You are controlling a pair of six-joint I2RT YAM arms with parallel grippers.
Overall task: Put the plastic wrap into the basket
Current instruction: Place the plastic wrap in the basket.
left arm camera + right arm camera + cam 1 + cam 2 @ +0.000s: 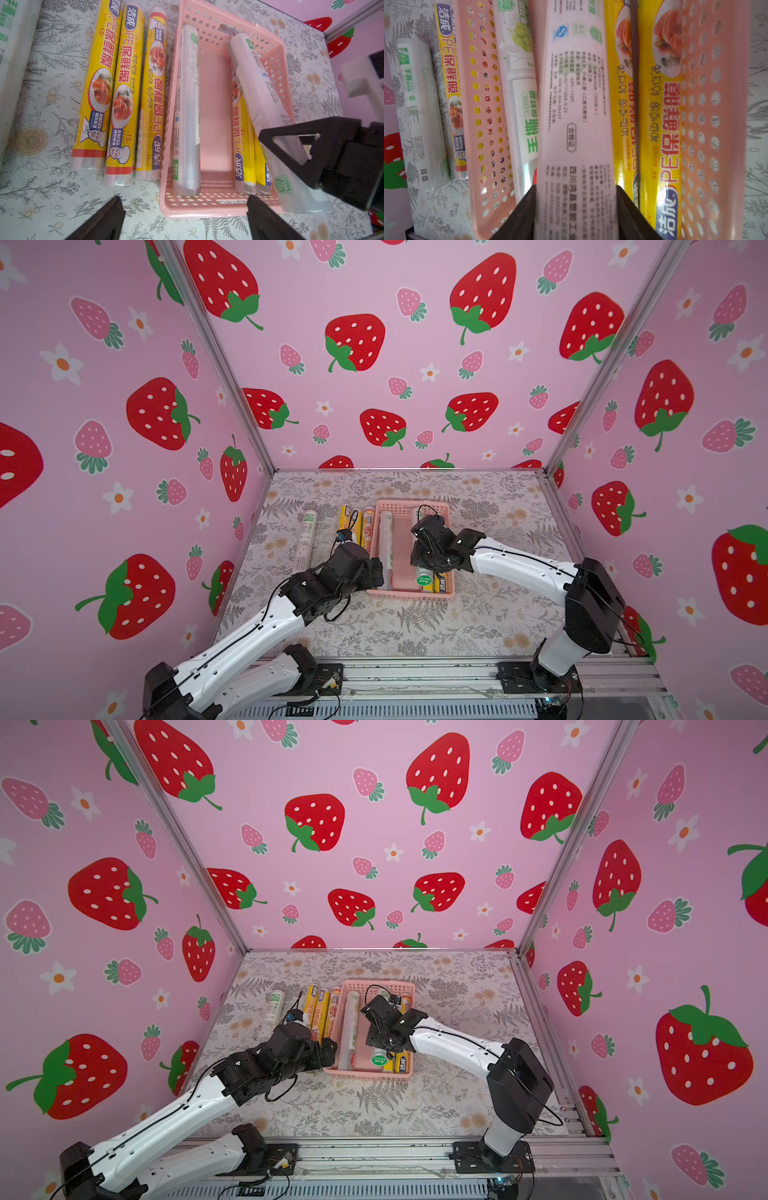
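Observation:
The pink basket [409, 594] [368, 1074] [207, 209] [708, 124] stands mid-table. My right gripper [428, 566] [576, 188] is shut on a white plastic wrap roll [259, 87] [575, 104], held slanting above two yellow rolls [242, 145] [660, 104] on the basket's right side. A white-silver roll [385, 543] [187, 114] lies along its left wall. Left of the basket, three yellow rolls [355, 522] [124, 93] and, farther left, a white-green roll [306, 539] [419, 108] lie on the table. My left gripper [376, 572] [185, 199] is open and empty at the basket's near left corner.
A floral cloth [415, 626] covers the table. Strawberry-print walls with metal corner posts [557, 464] close in the left, back and right. A metal rail [415, 676] carrying both arm bases runs along the front edge.

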